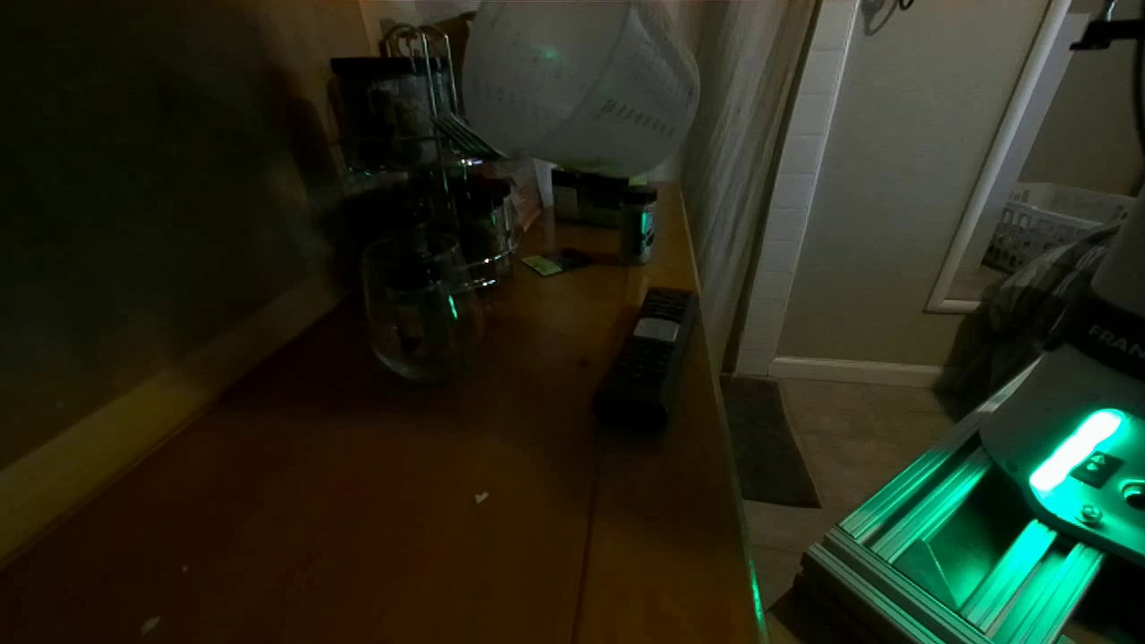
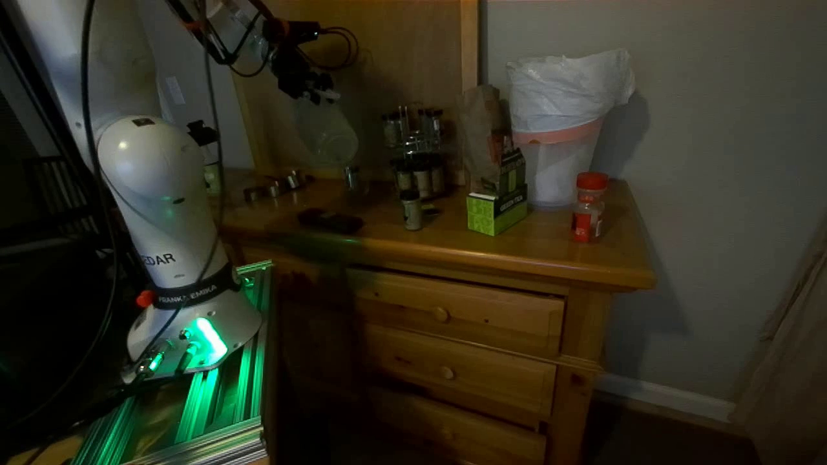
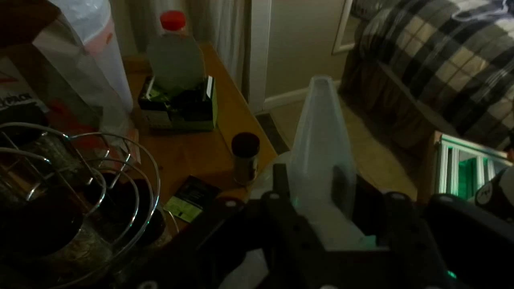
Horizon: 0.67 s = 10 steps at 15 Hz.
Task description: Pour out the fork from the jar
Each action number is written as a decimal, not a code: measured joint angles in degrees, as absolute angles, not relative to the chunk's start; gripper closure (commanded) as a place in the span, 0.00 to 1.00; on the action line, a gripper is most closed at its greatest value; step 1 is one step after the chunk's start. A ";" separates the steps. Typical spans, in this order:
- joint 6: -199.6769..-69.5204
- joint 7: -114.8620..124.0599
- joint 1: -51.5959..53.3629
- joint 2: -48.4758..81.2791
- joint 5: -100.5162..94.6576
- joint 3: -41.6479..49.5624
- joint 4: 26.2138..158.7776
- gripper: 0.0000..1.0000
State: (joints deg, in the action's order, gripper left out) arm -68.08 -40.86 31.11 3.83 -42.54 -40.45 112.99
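Observation:
The jar (image 1: 572, 89) is translucent whitish plastic with faint graduation marks. It hangs tilted above the dresser top (image 1: 429, 537), also in an exterior view (image 2: 326, 132). Slim silver tines, apparently the fork (image 1: 465, 136), show at the jar's lower left edge, before the spice rack. Whether its handle lies inside the jar I cannot tell. The fork cannot be made out in the wrist view. My gripper (image 2: 316, 93) is above the jar, out of view in an exterior view. In the wrist view my gripper's (image 3: 315, 178) dark fingers are shut on the jar's handle (image 3: 321, 124).
A wire spice rack (image 2: 417, 145) with dark-lidded bottles stands beside the jar. A drinking glass (image 1: 420, 313), a black handset (image 1: 646, 358) and a small shaker (image 2: 411, 210) stand below. A green tea box (image 2: 497, 210), red-capped bottle (image 2: 588, 206) and bagged bucket (image 2: 559, 168) are further along.

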 measured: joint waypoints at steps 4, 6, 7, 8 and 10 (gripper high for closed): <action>-65.09 -39.98 32.73 7.04 -43.85 -41.39 110.55 0.65; -65.02 -39.98 32.70 7.03 -43.85 -41.39 110.20 0.65; -65.01 -39.98 32.70 7.03 -43.85 -41.39 110.13 0.90; -65.00 -39.98 32.70 7.03 -43.85 -41.39 110.11 0.90; -65.02 -40.12 32.70 7.04 -43.98 -41.39 110.25 0.90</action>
State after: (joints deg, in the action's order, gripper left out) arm -65.02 -40.12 32.70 7.04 -43.98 -41.39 110.25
